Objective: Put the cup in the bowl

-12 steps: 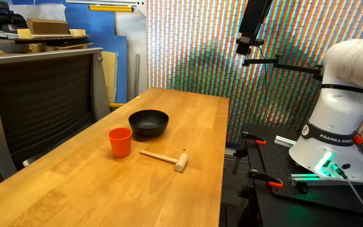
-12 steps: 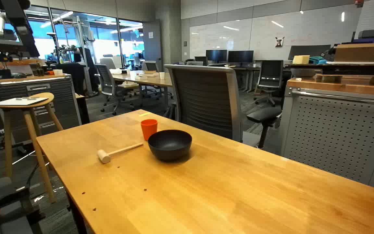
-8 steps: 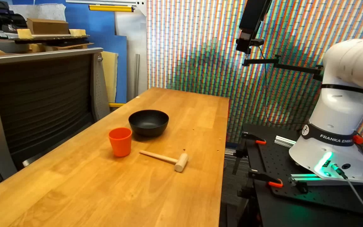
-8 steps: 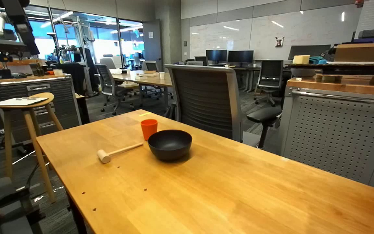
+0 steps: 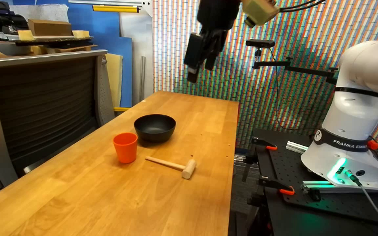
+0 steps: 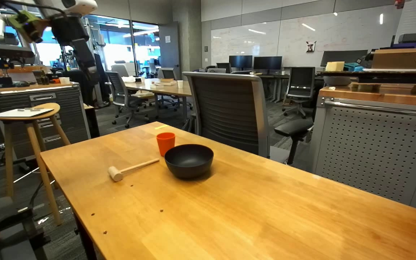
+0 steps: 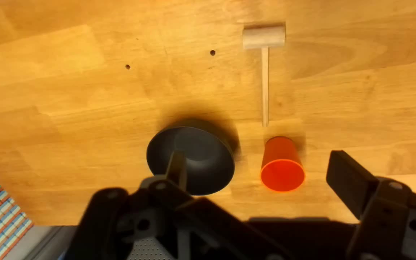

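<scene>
The orange-red cup (image 5: pixel 125 147) stands upright on the wooden table beside the black bowl (image 5: pixel 155 127). The cup (image 6: pixel 166 143) and the bowl (image 6: pixel 189 161) also show in an exterior view, the cup partly behind the bowl. In the wrist view the cup (image 7: pixel 282 166) and the bowl (image 7: pixel 208 159) are apart, with bare wood between them. My gripper (image 5: pixel 200 72) is open and empty, high above the table; it also shows in an exterior view (image 6: pixel 93 75). In the wrist view its fingers (image 7: pixel 260 169) are wide apart; the left finger covers part of the bowl, and the cup appears between them.
A small wooden mallet (image 5: pixel 176 166) lies on the table (image 5: pixel 162 203), its handle end near the cup and bowl. An office chair (image 6: pixel 229 112) stands against the table's long side. A camera on a bracket (image 5: pixel 260 43) is mounted near the robot base.
My arm has swung over the table, and the gripper, earlier only partly in view at the picture edge, now shows with its fingers. The cup, bowl and mallet have not moved.
</scene>
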